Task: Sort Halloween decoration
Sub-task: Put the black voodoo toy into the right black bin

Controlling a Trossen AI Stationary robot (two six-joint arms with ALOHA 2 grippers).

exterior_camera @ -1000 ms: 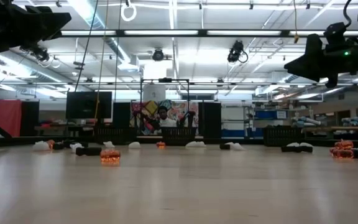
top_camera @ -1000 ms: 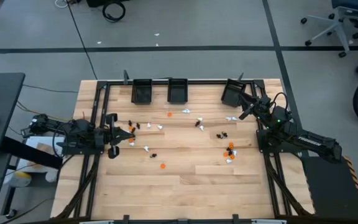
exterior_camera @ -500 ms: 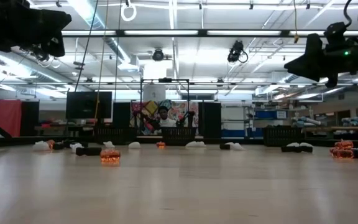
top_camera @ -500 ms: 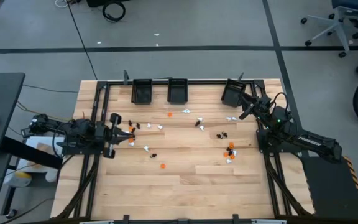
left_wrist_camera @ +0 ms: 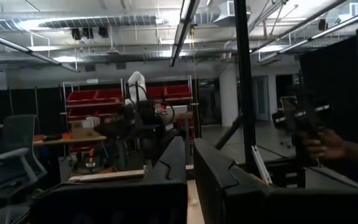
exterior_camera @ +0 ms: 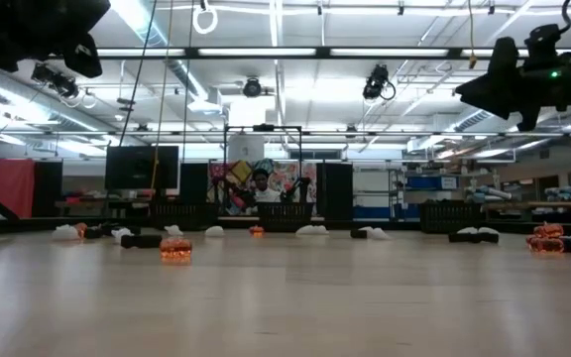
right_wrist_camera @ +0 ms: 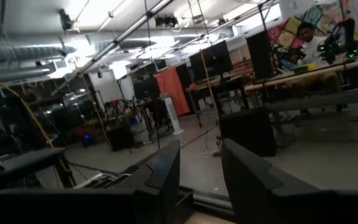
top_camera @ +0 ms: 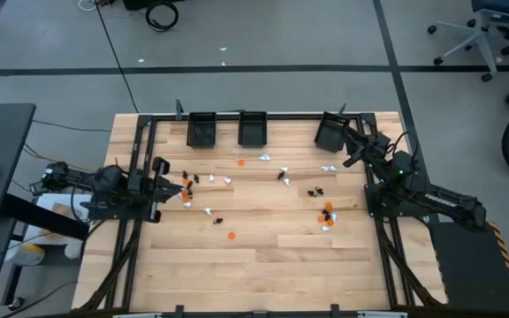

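the wooden table is bare at its near edge. a bit farther in, the little halloween trinkets lie spread across the middle of the table, some orange, some white, some black, all loose on the wood and none in a claw. from table height one orange trinket sits closest, with the others in a row behind it. the left gripper is held up over the left side of the table, just beside a small bunch of trinkets, and its two fingers are pressed almost together with nothing between them. the right gripper is up over the far right corner, close to the tilted black bin, and its fingers stand a little apart; nothing shows between them. two more black bins sit side by side along the far edge. past the table, a person sits far back in the room.
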